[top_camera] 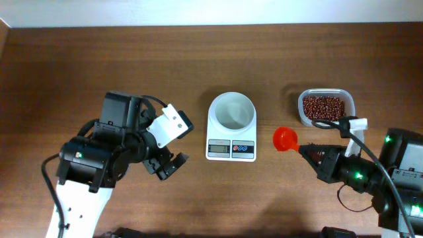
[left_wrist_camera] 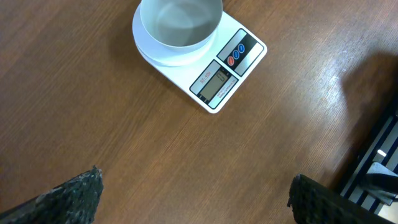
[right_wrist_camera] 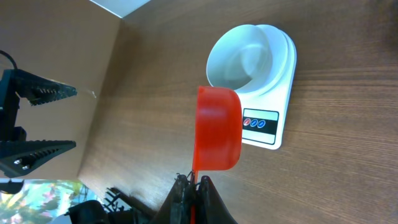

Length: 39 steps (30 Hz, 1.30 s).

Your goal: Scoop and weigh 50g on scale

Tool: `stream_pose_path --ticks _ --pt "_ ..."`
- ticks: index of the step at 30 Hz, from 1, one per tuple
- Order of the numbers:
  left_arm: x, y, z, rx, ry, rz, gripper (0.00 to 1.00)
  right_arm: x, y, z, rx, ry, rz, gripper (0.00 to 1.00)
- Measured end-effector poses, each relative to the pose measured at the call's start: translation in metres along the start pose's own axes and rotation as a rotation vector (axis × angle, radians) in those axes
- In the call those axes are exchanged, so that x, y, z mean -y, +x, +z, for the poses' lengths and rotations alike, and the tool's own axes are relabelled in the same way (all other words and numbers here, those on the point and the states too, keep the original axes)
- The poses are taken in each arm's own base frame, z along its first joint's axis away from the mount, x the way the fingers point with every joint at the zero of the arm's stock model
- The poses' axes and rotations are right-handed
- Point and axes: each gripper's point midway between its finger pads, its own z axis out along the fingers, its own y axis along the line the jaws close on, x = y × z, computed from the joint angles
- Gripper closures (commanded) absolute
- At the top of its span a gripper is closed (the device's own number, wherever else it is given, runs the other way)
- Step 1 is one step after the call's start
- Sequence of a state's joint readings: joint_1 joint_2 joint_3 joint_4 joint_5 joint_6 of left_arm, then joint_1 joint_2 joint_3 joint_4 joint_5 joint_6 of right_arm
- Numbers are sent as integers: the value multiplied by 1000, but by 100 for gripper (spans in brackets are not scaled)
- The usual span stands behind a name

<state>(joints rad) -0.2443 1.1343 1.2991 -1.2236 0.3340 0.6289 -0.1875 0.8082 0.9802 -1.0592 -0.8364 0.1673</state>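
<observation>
While the right jaws grip the orange scoop (top_camera: 285,139) by its handle, bowl end toward the scale (top_camera: 230,149), the beans (top_camera: 324,107) lie in the clear tub (top_camera: 299,112) beyond-right of it, nearer this arm; left jaws wide, empty.

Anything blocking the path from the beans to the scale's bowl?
Nothing visible: only table between beans and bowl. The scoop, held in the right gripper, sits off that line, nearer the robot.

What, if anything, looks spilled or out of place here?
Nothing stands out. The beans all sit in their tub, the bowl rests squarely on the scale, and none lie on the table.
</observation>
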Motion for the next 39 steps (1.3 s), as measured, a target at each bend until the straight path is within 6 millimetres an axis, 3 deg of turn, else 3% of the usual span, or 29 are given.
stream_pose_path --ticks 8,10,15,20,27,34,39 --pt "0 0 0 0 0 0 1 1 0 0 1 5 10 96" --pt "0 0 0 0 0 0 1 9 -5 0 21 55 -1 96" --pt "0 0 0 0 0 0 1 51 -30 -10 129 316 -47 96" --pt "0 0 0 0 0 0 1 84 -21 -10 14 466 -14 96" --pt "0 0 0 0 0 0 1 110 -20 4 -95 518 -60 96" --pt "0 0 0 0 0 0 1 109 -42 3 -32 527 -122 96" --pt "0 0 0 0 0 0 1 109 -42 3 -9 527 -48 96"
